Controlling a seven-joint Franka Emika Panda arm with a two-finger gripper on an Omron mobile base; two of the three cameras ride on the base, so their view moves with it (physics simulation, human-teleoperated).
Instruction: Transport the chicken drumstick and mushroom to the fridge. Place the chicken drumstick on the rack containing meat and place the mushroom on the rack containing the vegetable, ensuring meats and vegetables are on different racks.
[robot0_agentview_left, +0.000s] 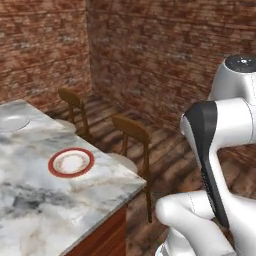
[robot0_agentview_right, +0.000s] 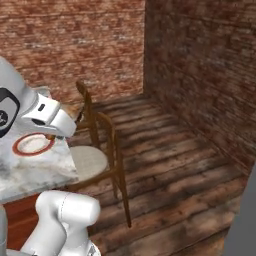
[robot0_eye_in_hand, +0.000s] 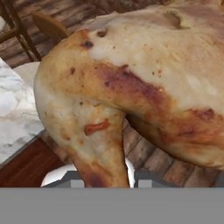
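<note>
While the hand grips the lumpy golden-brown chicken drumstick (robot0_eye_in_hand: 131, 87) for carrying to the fridge, the red-rimmed round plate (robot0_agentview_left: 71, 162) sits bare on the grey-veined marble counter (robot0_agentview_left: 45, 210).

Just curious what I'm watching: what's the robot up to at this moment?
Gripper shut on the chicken drumstick, held close before the hand camera. Red-rimmed plate bare on the marble counter. Wooden chairs beside the counter.
</note>
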